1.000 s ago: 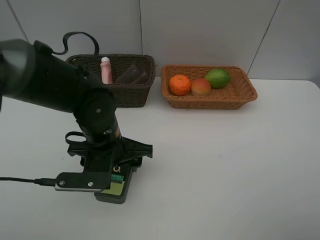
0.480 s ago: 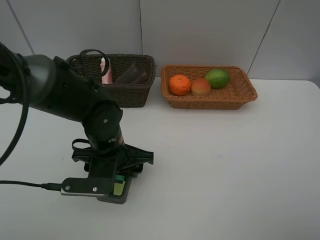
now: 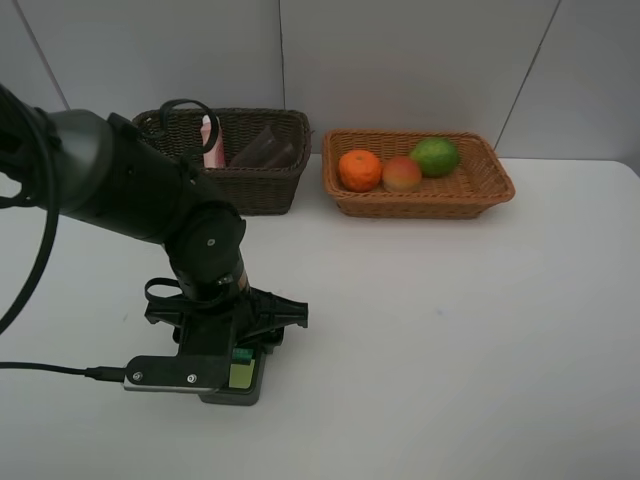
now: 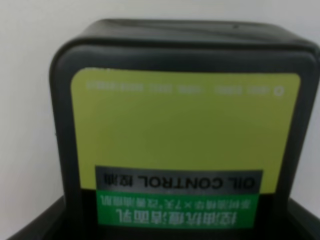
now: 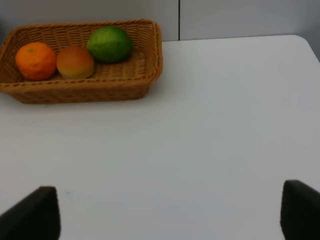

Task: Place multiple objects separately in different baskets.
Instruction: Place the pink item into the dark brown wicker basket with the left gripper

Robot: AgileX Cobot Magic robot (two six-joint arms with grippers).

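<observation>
The dark pump bottle (image 3: pixel 240 378) with the green label lies flat on the white table (image 3: pixel 450 330), nearest the camera. The left gripper (image 3: pixel 232 345) has been brought lower over the bottle than it was a second ago. Its fingers sit on either side of the bottle and have begun to close a little. Whether the bottle is squeezed yet cannot be told. In the left wrist view the bottle's label (image 4: pixel 185 145) fills about half of what is seen.

This looks like the start of a grab, so the last loose thing can be lifted.

Far behind the bottle stands the dark brown basket (image 3: pixel 255 185). The pink bottle (image 3: pixel 211 140) and the mauve cup (image 3: pixel 265 150) are already inside it. Beside that basket is the light tan basket (image 3: pixel 480 190), with the orange (image 3: pixel 360 170), the peach (image 3: pixel 402 174) and the green fruit (image 3: pixel 435 156) in it.

The right gripper (image 5: pixel 170 212) is held over bare table, spread wide, with nothing in it.
</observation>
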